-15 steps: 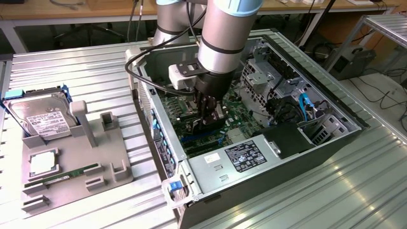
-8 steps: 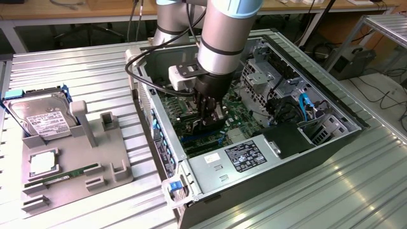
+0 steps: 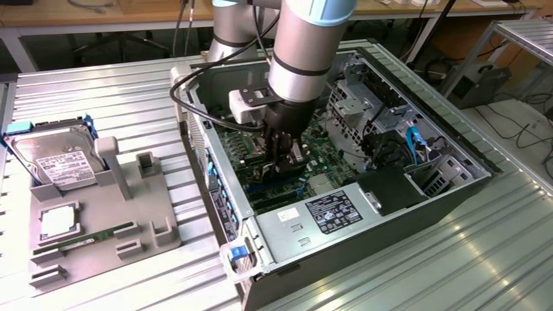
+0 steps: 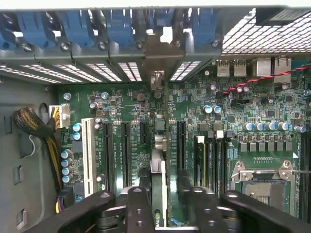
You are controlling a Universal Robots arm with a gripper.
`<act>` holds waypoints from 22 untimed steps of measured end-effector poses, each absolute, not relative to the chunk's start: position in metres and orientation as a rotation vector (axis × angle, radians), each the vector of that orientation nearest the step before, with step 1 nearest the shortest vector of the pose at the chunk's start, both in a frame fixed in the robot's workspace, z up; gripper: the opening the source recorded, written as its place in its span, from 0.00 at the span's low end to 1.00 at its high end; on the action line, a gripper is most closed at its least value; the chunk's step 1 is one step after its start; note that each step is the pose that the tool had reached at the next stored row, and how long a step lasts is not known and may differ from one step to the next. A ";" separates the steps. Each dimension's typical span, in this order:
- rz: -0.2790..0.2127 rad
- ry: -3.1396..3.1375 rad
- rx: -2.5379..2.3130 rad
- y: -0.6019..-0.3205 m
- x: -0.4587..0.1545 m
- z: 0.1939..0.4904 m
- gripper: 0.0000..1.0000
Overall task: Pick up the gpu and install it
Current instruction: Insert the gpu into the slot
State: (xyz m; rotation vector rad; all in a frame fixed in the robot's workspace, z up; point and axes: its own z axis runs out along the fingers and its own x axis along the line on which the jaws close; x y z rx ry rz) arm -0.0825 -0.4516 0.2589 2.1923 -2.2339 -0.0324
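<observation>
1. Gripper (image 3: 285, 165), in the exterior view, is lowered deep inside the open computer case (image 3: 449, 188), just above the green motherboard (image 3: 324, 159). Its fingers are part open around a thin dark card, the gpu (image 3: 292, 170), standing edge-down on the board.
2. On the exterior view's left, a grey fixture tray (image 3: 160, 243) carries a silver hard drive (image 3: 56, 162), a CPU (image 3: 59, 221) and a slim green memory stick (image 3: 87, 238). The tray's upright slots near its middle stand empty.
3. In the wrist view the gripper (image 4: 165, 206) straddles the gpu (image 4: 158, 194) at its upper edge, black fingers (image 4: 138, 211) on either side. The card runs away from the camera in line with the expansion slots (image 4: 125, 153), its metal bracket (image 4: 158, 53) up against the case's rear slot openings.
4. Whether the card's edge connector is fully seated cannot be told.
5. The gpu looks light, stiff and thin, yet fragile. A hold on the bare upper edge, clear of components, seems safest, and sideways force would likely strain the connector.
</observation>
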 end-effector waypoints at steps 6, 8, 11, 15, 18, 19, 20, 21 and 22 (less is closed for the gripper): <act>-0.032 -2.234 2.192 -0.452 -0.082 0.271 0.40; -0.032 -2.234 2.192 -0.452 -0.082 0.278 0.40; -0.032 -2.234 2.192 -0.451 -0.084 0.284 0.39; -0.022 -2.229 2.188 -0.444 -0.090 0.284 0.20; -0.015 -2.227 2.185 -0.442 -0.092 0.283 0.11; -0.012 -2.225 2.184 -0.442 -0.092 0.282 0.11; -0.007 -2.223 2.181 -0.442 -0.092 0.282 0.11; 0.000 -2.220 2.178 -0.442 -0.093 0.280 0.11; 0.009 -2.216 2.174 -0.441 -0.093 0.279 0.11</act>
